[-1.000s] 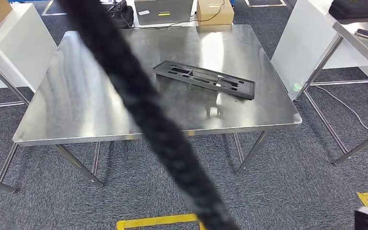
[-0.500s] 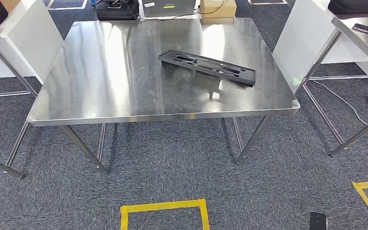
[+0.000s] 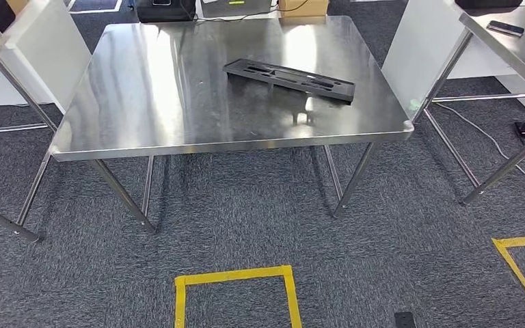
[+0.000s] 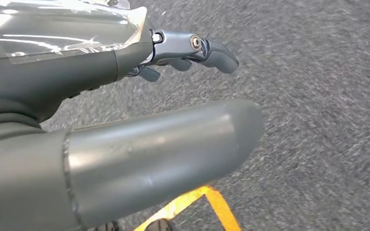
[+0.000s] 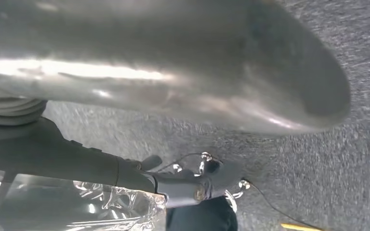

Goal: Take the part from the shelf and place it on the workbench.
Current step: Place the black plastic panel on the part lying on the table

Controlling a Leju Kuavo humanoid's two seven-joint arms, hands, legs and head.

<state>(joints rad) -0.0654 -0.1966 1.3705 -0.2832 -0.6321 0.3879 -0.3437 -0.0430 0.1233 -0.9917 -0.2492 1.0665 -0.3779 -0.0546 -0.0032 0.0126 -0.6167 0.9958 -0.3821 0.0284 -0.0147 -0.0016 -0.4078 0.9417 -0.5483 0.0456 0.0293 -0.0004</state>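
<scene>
A long, flat black plastic part with cut-out slots (image 3: 288, 79) lies on the square stainless-steel workbench (image 3: 150, 109), angled across the far right portion of the tabletop, nothing touching it. Its reflection shows in the polished metal just beside it. The workbench stands on slanted metal legs over grey carpet (image 3: 246, 225).

The robot's left hand (image 4: 125, 139) hangs over the carpet, holding nothing: its thick grey thumb juts forward and its darker fingers (image 4: 212, 50) stretch out apart from the thumb, with open space between them. A wrinkled clear plastic film covers the back of the hand. The right hand (image 5: 183, 96) hangs likewise over the carpet, thumb broad and blurred in the foreground, darker fingers (image 5: 197, 185) extended apart from it and nothing in its grasp; the same clear film wraps its back.

Yellow tape (image 3: 236, 280) marks a rectangular outline on the carpet in front of the workbench, and another yellow tape corner (image 3: 519, 263) lies at the right. A white panel (image 3: 420, 48) leans by the workbench's right side, next to a second steel table (image 3: 506, 51) with a small dark device (image 3: 502, 28) on it. A white panel (image 3: 48, 48) stands at the left. Beyond the far edge sit a cardboard box (image 3: 302, 7) and dark equipment (image 3: 164, 9).
</scene>
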